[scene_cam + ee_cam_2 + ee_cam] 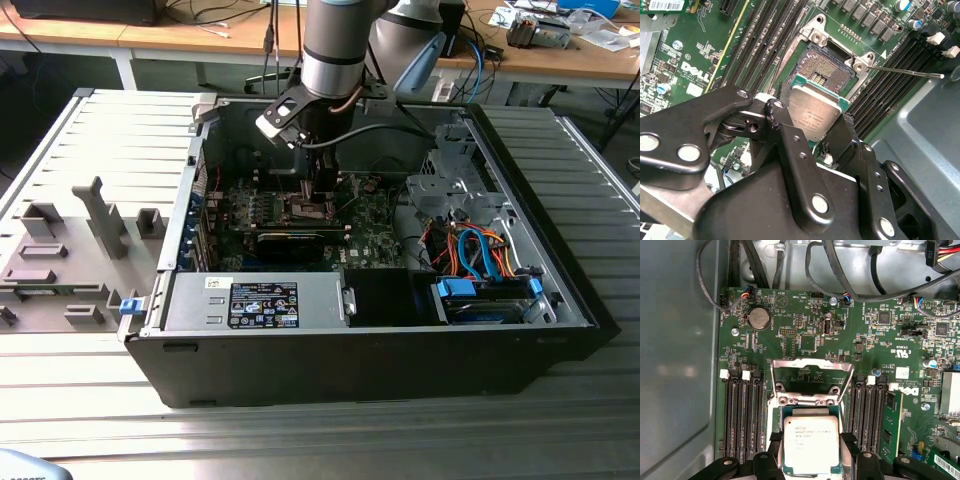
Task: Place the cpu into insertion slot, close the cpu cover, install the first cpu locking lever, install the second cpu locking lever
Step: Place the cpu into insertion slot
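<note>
Gripper (pixel 318 195), centre of the exterior view, pinches the cpu (pixel 815 112) by its edges just above the open insertion slot (pixel 827 70), cpu cover (pixel 812 363) raised.

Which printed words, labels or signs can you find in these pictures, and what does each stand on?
White maker's logo on the motherboard: legible, not quoted here.
Engraved lines on the cpu, held in the gripper: too small to read.
Black label on the grey power supply: too small to read.
</note>
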Controlling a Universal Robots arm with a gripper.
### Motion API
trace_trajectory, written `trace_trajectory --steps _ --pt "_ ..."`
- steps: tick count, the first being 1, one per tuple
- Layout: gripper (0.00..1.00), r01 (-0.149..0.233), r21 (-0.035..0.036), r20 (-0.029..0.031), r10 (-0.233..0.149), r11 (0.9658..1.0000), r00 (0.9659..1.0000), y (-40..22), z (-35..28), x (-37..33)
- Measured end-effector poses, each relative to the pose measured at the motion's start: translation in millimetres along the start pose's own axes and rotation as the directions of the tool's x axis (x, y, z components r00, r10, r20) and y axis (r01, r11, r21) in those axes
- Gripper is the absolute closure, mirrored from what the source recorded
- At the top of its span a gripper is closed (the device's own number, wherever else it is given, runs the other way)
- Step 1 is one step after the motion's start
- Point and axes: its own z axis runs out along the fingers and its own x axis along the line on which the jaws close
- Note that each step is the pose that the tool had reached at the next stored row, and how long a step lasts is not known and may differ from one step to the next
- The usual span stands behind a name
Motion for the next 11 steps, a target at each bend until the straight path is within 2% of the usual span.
trace_trajectory --steps 11 --pt "0.45 0.000 0.0000 -0.0001 0.000 1.0000 1.0000 -0.4 2.2 3.1"
